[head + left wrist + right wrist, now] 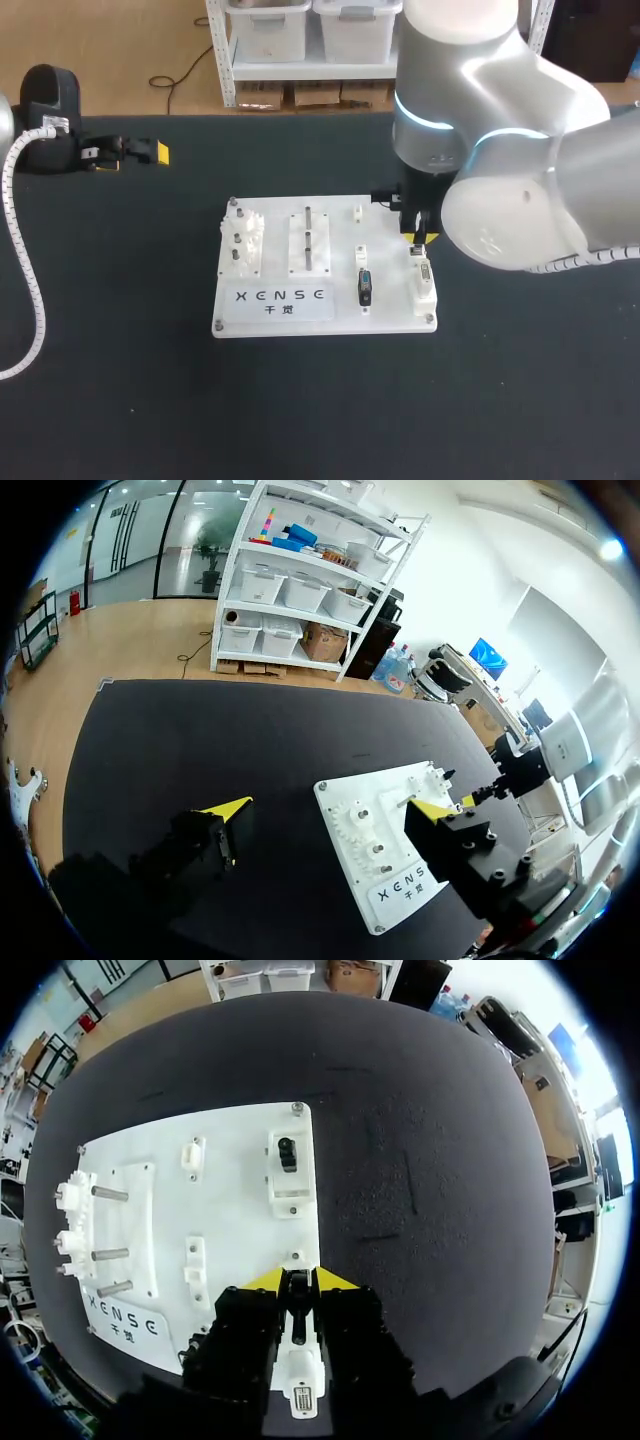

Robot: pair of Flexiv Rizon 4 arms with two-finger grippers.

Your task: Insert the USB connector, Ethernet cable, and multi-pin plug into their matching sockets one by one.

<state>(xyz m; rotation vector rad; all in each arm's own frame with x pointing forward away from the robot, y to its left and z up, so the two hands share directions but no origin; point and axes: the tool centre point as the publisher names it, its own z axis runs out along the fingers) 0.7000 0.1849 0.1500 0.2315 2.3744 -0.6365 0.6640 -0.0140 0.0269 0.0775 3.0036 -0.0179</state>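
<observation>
The right gripper (298,1280) is clamping a black plug (302,1365), apparently the multi-pin one, between its fingers. It is hovering over the white board's (240,1210) right edge, with a socket block (288,1165) just ahead. The left gripper (135,151) is sitting wide open and empty at upper left.

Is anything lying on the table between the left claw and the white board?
No. In the head view, only bare black table separates the left claw from the white board.
</observation>
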